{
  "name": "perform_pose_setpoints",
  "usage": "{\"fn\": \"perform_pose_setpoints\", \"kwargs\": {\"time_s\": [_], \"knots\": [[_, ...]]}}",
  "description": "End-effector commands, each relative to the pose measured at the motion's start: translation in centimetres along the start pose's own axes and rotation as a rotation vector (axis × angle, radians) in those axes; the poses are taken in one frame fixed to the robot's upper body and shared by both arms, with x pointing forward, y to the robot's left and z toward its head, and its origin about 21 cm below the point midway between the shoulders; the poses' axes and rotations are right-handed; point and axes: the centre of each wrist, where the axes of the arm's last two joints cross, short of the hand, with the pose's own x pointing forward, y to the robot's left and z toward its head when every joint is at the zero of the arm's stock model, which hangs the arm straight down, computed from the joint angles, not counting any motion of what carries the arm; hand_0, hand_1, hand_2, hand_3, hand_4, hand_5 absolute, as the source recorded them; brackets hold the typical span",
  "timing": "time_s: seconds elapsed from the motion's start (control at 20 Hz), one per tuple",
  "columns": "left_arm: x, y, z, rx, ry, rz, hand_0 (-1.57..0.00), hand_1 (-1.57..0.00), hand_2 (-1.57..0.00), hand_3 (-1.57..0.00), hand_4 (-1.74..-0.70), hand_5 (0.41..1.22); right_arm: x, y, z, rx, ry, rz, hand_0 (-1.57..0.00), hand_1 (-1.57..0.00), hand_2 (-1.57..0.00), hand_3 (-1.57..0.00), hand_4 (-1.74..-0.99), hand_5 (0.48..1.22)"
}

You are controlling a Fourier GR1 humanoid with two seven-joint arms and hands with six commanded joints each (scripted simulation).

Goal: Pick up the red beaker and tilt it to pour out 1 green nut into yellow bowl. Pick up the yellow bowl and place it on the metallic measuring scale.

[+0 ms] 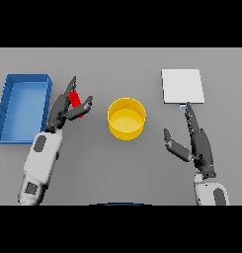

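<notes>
The red beaker (75, 103) sits left of the yellow bowl (126, 118), between the bowl and the blue tray (22, 106), and is mostly hidden by the left hand (64, 107). The fingers of that hand lie along the beaker's far side and the thumb crosses its near side, but the hand is still open around it, though whether it is lifted off the grey table (117, 168) cannot be told. The beaker looks small, rigid and light; probably smooth-walled, so slip during tilting is the main risk. Best hold, in my judgement: around the mid-body, leaving the mouth free toward the bowl. No green nut is visible from here. The bowl stands upright, open and seemingly empty, well apart from the metallic measuring scale (182, 86) at the far right. It looks stiff and light with a thin wall; a pinch over the rim would suit. The right hand (194, 141) hovers near the scale's front edge, fingers straight and thumb spread, holding nothing.
</notes>
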Motion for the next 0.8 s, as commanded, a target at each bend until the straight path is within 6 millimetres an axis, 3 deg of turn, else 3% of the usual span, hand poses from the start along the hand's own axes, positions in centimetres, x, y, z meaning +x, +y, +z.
{"fn": "perform_pose_setpoints", "kwargs": {"time_s": [0.0,0.1,0.15,0.2,0.3,0.45,0.55,0.75], "knots": [[0.1,0.1,-0.2,-0.001,-0.025,-0.004,0.0,0.0,0.0,0.0,-1.34,0.725,-0.1,0.3,0.0,0.006,0.003,-0.004,0.0,0.0,0.0,0.0,-1.305,0.681],[-0.2,-0.4,-0.3,0.008,-0.037,0.02,0.0,0.0,-0.03,0.0,-1.39,0.752,0.0,0.0,0.3,0.0,0.0,0.011,0.0,0.0,0.0,0.0,-1.295,0.683],[-0.5,-0.4,-0.4,0.021,-0.029,0.033,-0.08,-0.08,-0.12,-0.08,-1.42,0.77,0.2,-0.2,0.6,0.003,-0.01,0.012,0.0,0.0,0.0,0.0,-1.291,0.684],[-0.1,-0.9,-0.8,0.029,-0.02,0.054,-0.25,-0.28,-0.31,-0.22,-1.44,0.795,0.2,-0.2,0.5,0.001,-0.002,0.012,0.0,0.0,0.0,0.0,-1.289,0.684],[0.3,-1.3,-1.2,0.06,-0.011,0.048,-0.68,-0.7,-0.71,-0.71,-1.44,0.949,0.4,-0.3,0.0,-0.003,0.008,0.003,0.0,0.0,0.0,0.0,-1.285,0.683],[0.1,-1.9,-1.3,0.079,-0.053,-0.001,-1.12,-1.13,-1.13,-1.13,-1.44,1.082,0.5,-0.3,0.0,-0.002,0.007,0.0,0.0,0.0,0.0,0.0,-1.29,0.684],[0.0,-2.1,-1.2,0.076,-0.066,0.008,-1.28,-1.29,-1.29,-1.29,-1.45,1.132,0.2,-0.2,-0.1,0.002,0.007,0.0,0.0,0.0,0.0,0.0,-1.293,0.682],[0.1,-1.8,-1.4,0.097,-0.1,0.033,-1.45,-1.45,-1.46,-1.45,-1.62,1.117,-0.2,0.0,-0.5,0.02,-0.009,0.005,0.0,0.0,0.0,0.0,-1.288,0.679]]}}
